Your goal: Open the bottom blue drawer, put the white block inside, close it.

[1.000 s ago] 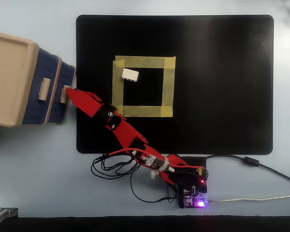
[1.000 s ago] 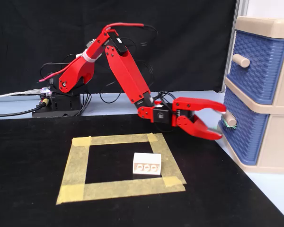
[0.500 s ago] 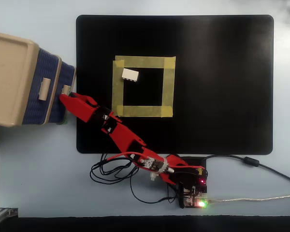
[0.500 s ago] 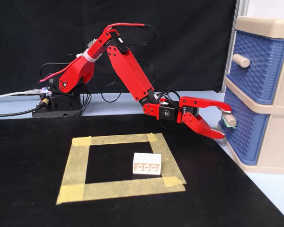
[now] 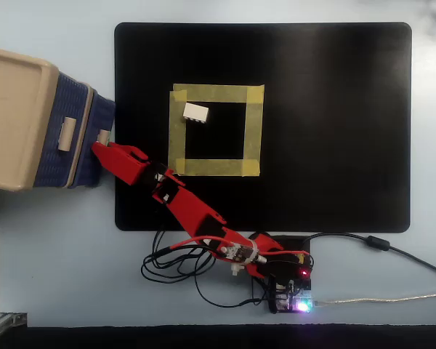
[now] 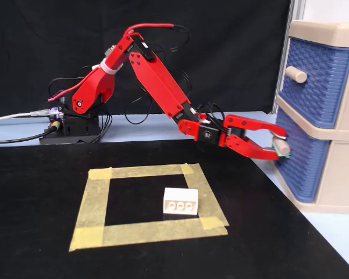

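My claw [image 6: 277, 146] is pinched around the handle [image 6: 282, 147] of the bottom blue drawer [image 6: 298, 168] — firmly gripping, it seems; the white block [image 6: 181, 201] sits well apart.

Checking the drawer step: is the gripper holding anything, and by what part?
The gripper has closed on the bottom blue drawer by its beige handle.

Pale blue table [image 5: 58, 254], black mat [image 5: 327, 145] over its middle, black cloth backdrop [image 6: 232, 52] behind, even lighting
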Robot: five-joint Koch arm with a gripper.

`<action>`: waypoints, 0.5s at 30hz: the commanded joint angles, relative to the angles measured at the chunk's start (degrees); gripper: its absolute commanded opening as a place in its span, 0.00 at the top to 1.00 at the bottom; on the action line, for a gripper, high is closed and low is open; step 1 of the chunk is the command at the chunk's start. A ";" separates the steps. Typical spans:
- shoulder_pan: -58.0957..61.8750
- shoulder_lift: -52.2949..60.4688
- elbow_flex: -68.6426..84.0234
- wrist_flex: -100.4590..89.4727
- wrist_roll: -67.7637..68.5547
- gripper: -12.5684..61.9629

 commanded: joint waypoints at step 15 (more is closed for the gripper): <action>9.32 31.03 43.51 2.64 0.53 0.55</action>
